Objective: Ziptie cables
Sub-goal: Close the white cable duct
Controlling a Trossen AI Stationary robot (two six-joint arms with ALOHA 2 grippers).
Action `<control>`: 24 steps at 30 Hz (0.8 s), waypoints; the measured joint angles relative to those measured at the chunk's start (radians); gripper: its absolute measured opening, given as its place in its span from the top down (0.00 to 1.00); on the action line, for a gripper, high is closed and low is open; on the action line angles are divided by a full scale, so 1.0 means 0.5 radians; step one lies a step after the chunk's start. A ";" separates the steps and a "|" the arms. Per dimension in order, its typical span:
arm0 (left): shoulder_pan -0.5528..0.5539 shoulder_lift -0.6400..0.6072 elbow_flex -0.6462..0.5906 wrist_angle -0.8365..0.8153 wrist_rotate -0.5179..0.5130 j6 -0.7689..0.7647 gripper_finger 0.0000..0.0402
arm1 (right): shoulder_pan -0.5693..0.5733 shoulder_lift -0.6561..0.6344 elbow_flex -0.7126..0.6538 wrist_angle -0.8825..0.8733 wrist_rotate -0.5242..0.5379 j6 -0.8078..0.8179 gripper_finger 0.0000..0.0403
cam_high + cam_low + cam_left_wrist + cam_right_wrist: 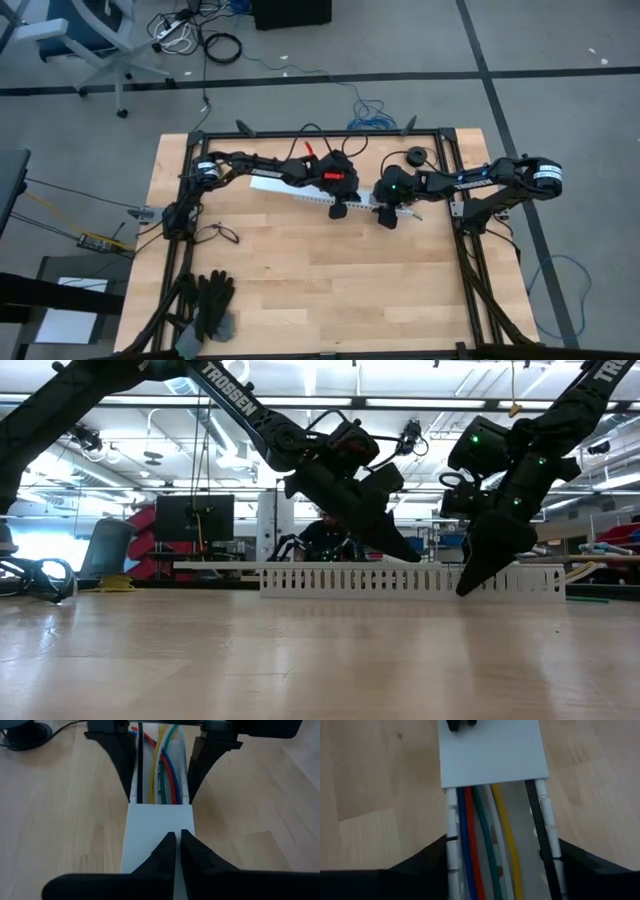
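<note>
Several cables (485,845) vanish beneath the channel's white cover (492,752).

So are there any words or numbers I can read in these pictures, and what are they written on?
"TROSSEN": white letters on the left arm, low view.
"TROSS...": partly cut off at the picture's corner, on the right arm, low view.
White labels near each arm's base, high view: too small to read.
White slotted channel and cables: no text.

Cables (485,845): thin wires in blue, red, green and yellow, plus a black ridged strand. They lie side by side lengthwise inside the white slotted channel (451,820). One end runs under the channel's flat white cover (490,752).
</note>
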 joint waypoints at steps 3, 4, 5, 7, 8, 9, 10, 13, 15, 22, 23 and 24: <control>0.018 0.000 0.000 -0.026 0.036 0.006 1.00 | 0.000 -0.001 0.000 0.017 -0.031 -0.019 0.46; 0.021 0.000 0.000 -0.032 0.051 0.008 1.00 | -0.001 -0.001 0.000 0.027 -0.051 -0.027 0.48; 0.023 0.000 -0.001 -0.037 0.062 0.012 1.00 | -0.002 -0.001 0.000 0.038 -0.062 -0.030 0.49; 0.024 0.000 -0.002 -0.042 0.068 0.016 1.00 | -0.002 0.001 -0.001 0.061 -0.075 -0.030 0.49; 0.024 0.000 -0.002 -0.043 0.067 0.017 1.00 | -0.002 0.001 -0.002 0.067 -0.074 -0.031 0.48; 0.024 0.000 -0.004 -0.040 0.067 0.017 1.00 | -0.002 0.002 -0.002 0.070 -0.072 -0.031 0.48; 0.024 0.001 -0.004 -0.036 0.068 0.017 1.00 | -0.002 0.007 -0.002 0.074 -0.071 -0.031 0.47; 0.019 0.003 -0.011 0.032 0.086 0.019 1.00 | -0.002 0.009 -0.002 0.078 -0.075 -0.031 0.47; 0.005 0.010 -0.012 0.114 0.103 0.019 1.00 | -0.002 0.009 -0.003 0.092 -0.076 -0.031 0.47; -0.027 0.034 -0.011 0.259 0.091 0.021 1.00 | 0.002 0.015 -0.005 0.165 -0.110 -0.037 0.47; -0.027 0.038 -0.002 0.263 0.099 0.015 1.00 | 0.001 0.015 -0.005 0.165 -0.108 -0.038 0.47; -0.032 0.043 0.008 0.261 0.097 0.015 1.00 | 0.002 0.015 -0.005 0.168 -0.108 -0.038 0.47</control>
